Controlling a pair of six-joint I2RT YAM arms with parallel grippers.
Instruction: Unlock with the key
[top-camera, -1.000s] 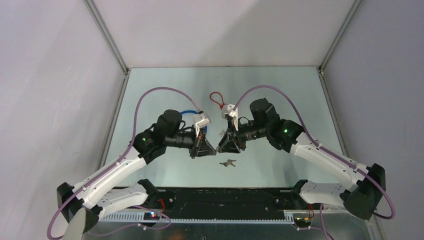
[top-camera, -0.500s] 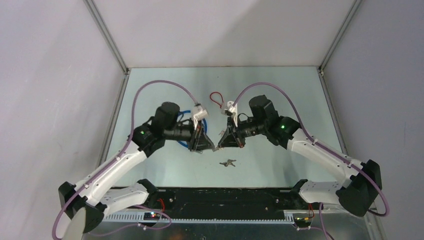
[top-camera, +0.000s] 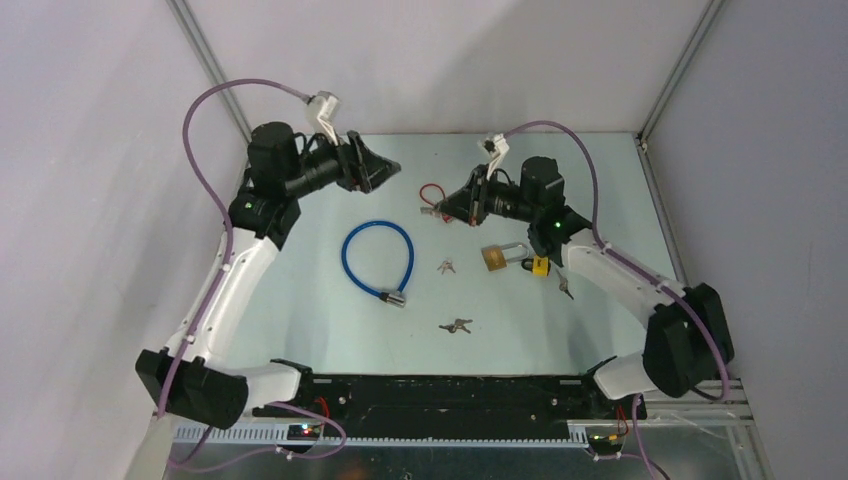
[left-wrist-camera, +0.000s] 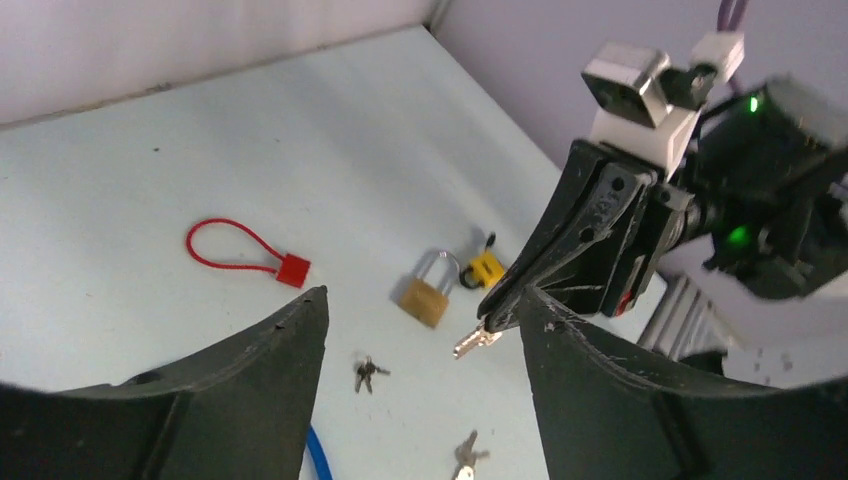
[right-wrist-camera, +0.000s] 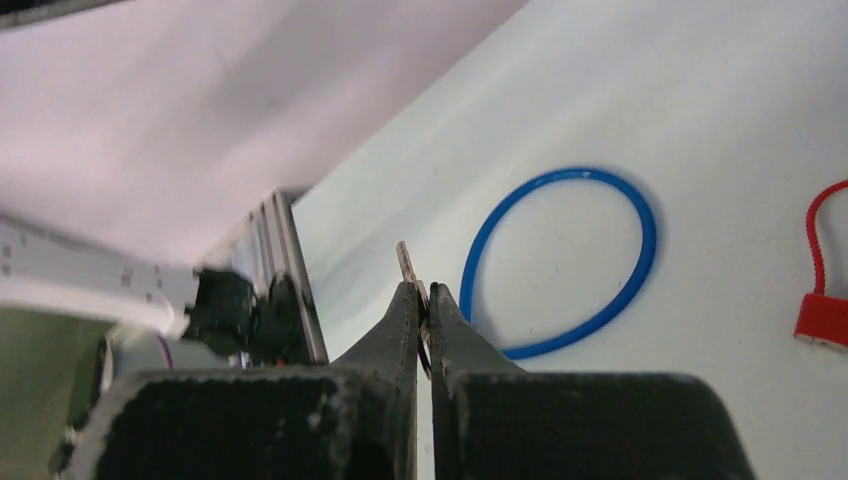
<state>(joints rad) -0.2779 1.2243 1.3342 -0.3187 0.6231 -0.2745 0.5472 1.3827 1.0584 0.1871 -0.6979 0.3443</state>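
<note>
My right gripper (top-camera: 437, 205) hangs above the back middle of the table, shut on a small silver key (left-wrist-camera: 478, 342) whose blade sticks out past the fingertips (right-wrist-camera: 405, 262). My left gripper (top-camera: 385, 168) is raised at the back left, open and holding nothing, and it faces the right gripper across a gap. On the table below lie a brass padlock (top-camera: 494, 257) and a small yellow padlock (top-camera: 538, 265) close beside it, right of centre. A blue cable lock (top-camera: 378, 258) lies in a loop left of centre.
A red wire seal (top-camera: 432, 193) lies toward the back, under the right gripper. Three loose key bunches rest on the table, one (top-camera: 446, 266) beside the brass padlock, one (top-camera: 457, 325) nearer the front and one right of the yellow padlock. Walls close off the table's left, back and right sides.
The two grippers met at the table's middle; the right one shut on the key and the left one opened. Both arms then rose and drew apart toward the back.
</note>
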